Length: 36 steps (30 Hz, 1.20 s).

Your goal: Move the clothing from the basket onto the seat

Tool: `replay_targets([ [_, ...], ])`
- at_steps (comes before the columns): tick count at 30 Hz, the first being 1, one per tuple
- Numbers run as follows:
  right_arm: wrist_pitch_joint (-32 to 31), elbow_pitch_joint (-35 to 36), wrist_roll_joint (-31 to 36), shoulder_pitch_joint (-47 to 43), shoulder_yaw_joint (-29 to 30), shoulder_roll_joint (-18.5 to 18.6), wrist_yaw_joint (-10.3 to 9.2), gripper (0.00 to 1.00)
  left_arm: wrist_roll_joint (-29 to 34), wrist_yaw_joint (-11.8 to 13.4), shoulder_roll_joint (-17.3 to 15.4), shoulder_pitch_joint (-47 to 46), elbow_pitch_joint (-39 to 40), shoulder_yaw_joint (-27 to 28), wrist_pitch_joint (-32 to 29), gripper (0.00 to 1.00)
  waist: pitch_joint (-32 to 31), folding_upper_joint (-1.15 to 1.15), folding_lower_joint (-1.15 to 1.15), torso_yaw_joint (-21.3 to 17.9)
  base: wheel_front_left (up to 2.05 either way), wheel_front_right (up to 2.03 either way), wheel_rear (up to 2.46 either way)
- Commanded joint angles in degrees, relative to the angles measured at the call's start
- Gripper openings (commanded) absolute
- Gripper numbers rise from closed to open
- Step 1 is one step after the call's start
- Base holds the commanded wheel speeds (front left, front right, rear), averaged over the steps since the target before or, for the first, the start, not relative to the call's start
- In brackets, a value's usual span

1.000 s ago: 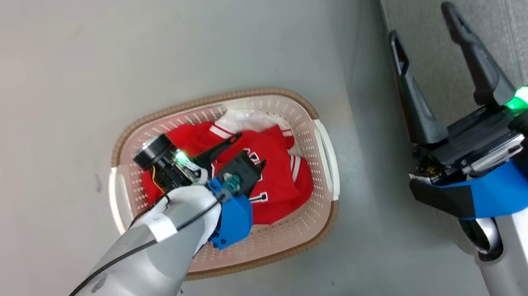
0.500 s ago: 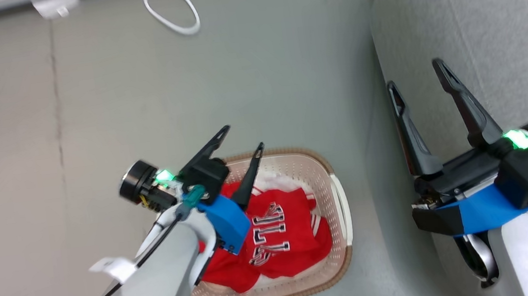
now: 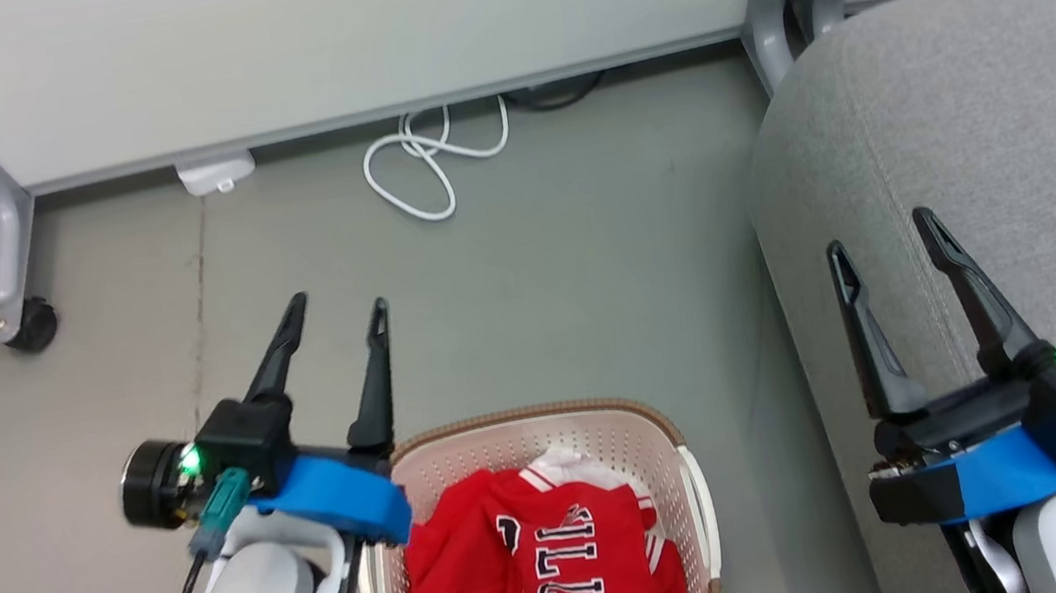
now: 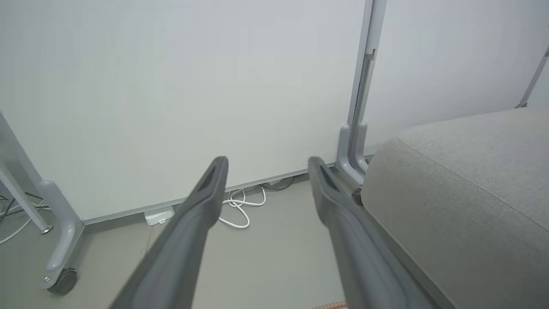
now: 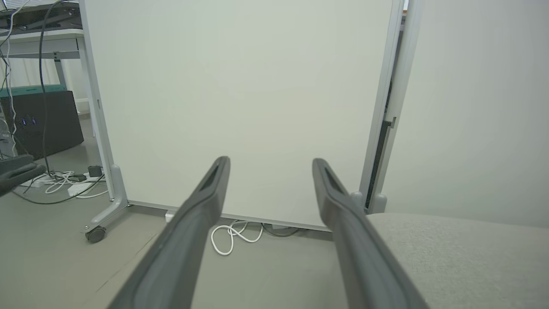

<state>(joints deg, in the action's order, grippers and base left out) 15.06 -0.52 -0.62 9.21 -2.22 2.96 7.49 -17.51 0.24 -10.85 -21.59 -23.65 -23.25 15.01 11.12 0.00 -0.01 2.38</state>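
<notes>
The clothing (image 3: 541,567), red with white trim and black-and-white lettering, lies bunched inside the cream basket (image 3: 523,416) on the floor at the bottom centre of the head view. My left gripper (image 3: 337,303) hangs open and empty above the floor, just left of the basket, its fingers pointing away from it. In the left wrist view the left gripper (image 4: 268,161) faces the wall. The grey seat (image 3: 971,131) fills the right side. My right gripper (image 3: 878,231) is open and empty over the seat's left edge. The right wrist view has the right gripper (image 5: 271,161) above the seat (image 5: 450,257).
A white partition panel (image 3: 305,42) on metal legs with a caster (image 3: 28,326) stands beyond the basket. A coiled white cable (image 3: 431,162) and a white power block (image 3: 216,172) lie on the floor by it. Open grey floor (image 3: 586,279) lies between basket and panel.
My left gripper has risen out of the basket with nothing in it and swung left. The clothing stayed in the basket. The head camera tilted up, bringing panel and cable into view.
</notes>
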Motion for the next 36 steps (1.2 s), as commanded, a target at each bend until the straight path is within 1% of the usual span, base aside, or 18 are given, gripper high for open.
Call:
replay_targets([
  [1, 0.18, -0.03, -0.26, -1.22, 0.31, 0.11, 0.01, 1.00, 0.69, 0.07, -0.03, 1.50, 0.97, 1.24, 0.26, 1.00, -1.27, 0.00, 0.01, -0.55, 0.00, 0.00, 0.00],
  [9, 0.18, 0.24, -1.06, -5.13, 2.18, -0.02, 0.01, 1.00, 4.23, -0.90, 0.76, 10.78, 8.32, 11.01, 0.26, 1.00, -5.87, 0.00, 0.01, -0.11, 0.00, 0.00, 0.00],
  [15, 0.18, 0.50, -2.28, -8.11, 3.39, -0.04, 0.01, 1.00, 6.20, -1.45, 1.66, 16.47, 11.82, 16.34, 0.26, 1.00, -8.62, 0.00, 0.01, 0.87, 0.00, 0.00, 0.00],
  [24, 0.18, 0.03, -3.73, -12.13, 5.14, -0.03, 0.01, 1.00, 8.51, -2.78, 3.90, 22.04, 14.56, 19.89, 0.26, 1.00, -10.53, 0.00, 0.01, 2.01, 0.00, 0.00, 0.00],
  [36, 0.18, -0.29, -3.93, -12.56, 5.48, -0.04, 0.01, 1.00, 10.59, -4.14, 5.63, 22.75, 14.92, 21.62, 0.26, 1.00, -10.28, 0.00, 0.01, 1.96, 0.00, 0.00, 0.00],
])
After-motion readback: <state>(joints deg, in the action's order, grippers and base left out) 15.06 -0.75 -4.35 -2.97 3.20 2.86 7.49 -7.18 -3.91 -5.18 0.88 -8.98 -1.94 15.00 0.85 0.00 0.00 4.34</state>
